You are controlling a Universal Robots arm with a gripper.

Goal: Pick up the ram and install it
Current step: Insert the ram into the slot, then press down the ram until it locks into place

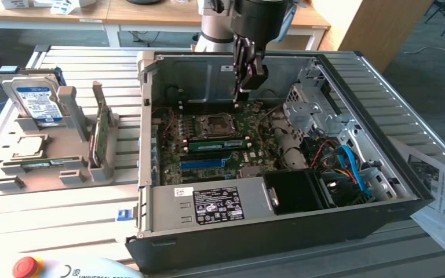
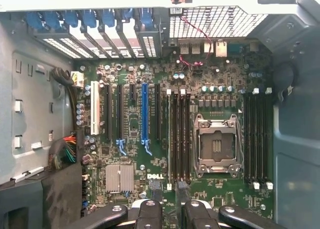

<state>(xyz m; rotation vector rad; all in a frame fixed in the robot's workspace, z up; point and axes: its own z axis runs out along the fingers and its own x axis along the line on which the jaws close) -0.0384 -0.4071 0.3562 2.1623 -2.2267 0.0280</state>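
From out in the room you take in the open computer case (image 1: pixel 284 229) on the slatted worktop (image 1: pixel 68 214) with a grey tray (image 1: pixel 83 174) beside it, while the wrist view stares straight down at the motherboard (image 2: pixel 230 194) and its processor socket (image 2: pixel 216 145). The arm hangs upright over the case, end effector (image 1: pixel 245 96) partly open, gripping nothing. The ram (image 1: pixel 216 145) stands slotted beside the socket, below and clear of the end effector; a similar green stick (image 1: pixel 48 164) lies in the tray.
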